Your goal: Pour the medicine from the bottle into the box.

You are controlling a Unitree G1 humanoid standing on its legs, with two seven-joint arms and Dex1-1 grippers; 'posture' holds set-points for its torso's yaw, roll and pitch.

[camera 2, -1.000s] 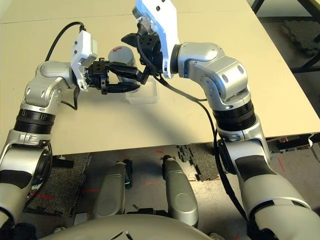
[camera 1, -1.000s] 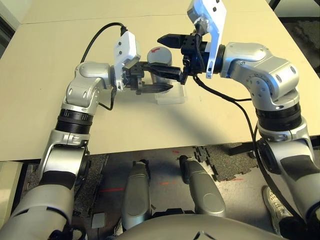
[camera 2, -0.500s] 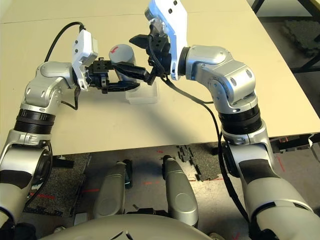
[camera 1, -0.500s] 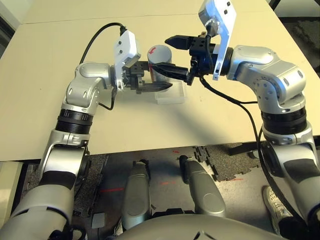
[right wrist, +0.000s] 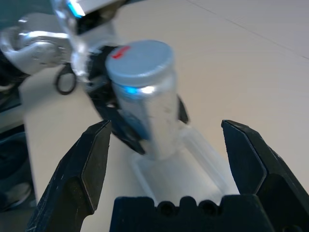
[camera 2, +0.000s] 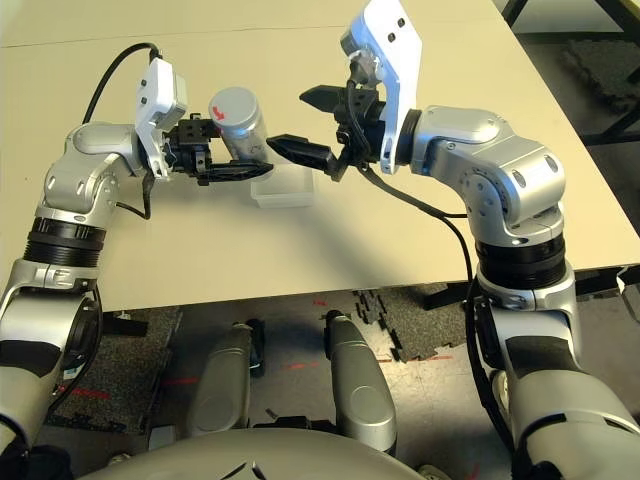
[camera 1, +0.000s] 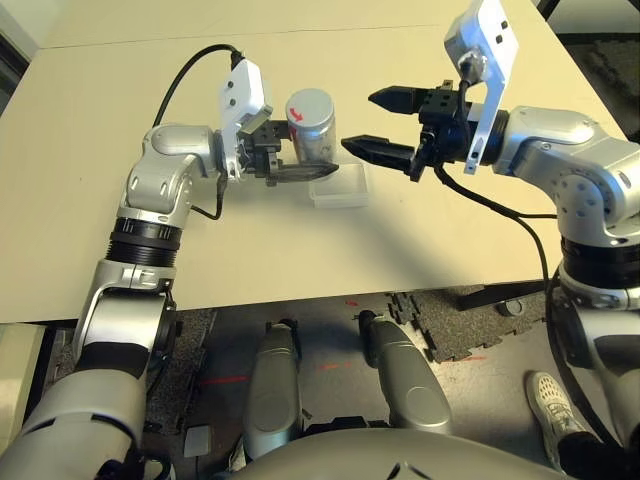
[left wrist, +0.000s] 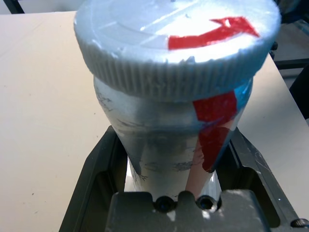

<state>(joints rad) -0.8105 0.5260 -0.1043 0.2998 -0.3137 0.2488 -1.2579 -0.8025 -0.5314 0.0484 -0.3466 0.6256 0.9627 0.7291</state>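
Since the earlier frames, right gripper had drawn away toward 3 o'clock from the bottle, leaving a clear gap where its fingers had bracketed the cap; left gripper had kept its place and grip. Item: bottle, small clear cylinder with red and white label, round grey cap bearing a red arrow mark, cap still seated; held roughly upright above the desk, lower body clamped between the left jaws, cap tilted slightly toward the robot. Item: left gripper, jaws clenched on the bottle's body, black fingers flanking it on both sides, pointing toward 3 o'clock. Item: right gripper, jaws released and spread wide, nothing between them, fingertips pointing toward 9 o'clock at the bottle, near but apart from it; in the right wrist view the bottle stood framed between its two black fingers. Item: box, shallow clear plastic tray with rounded corners, resting flat on the desk just below and at 4 o'clock of the held bottle, between the two grippers. Item: medicine, could not be told inside the bottle. Item: desk, pale beige top.
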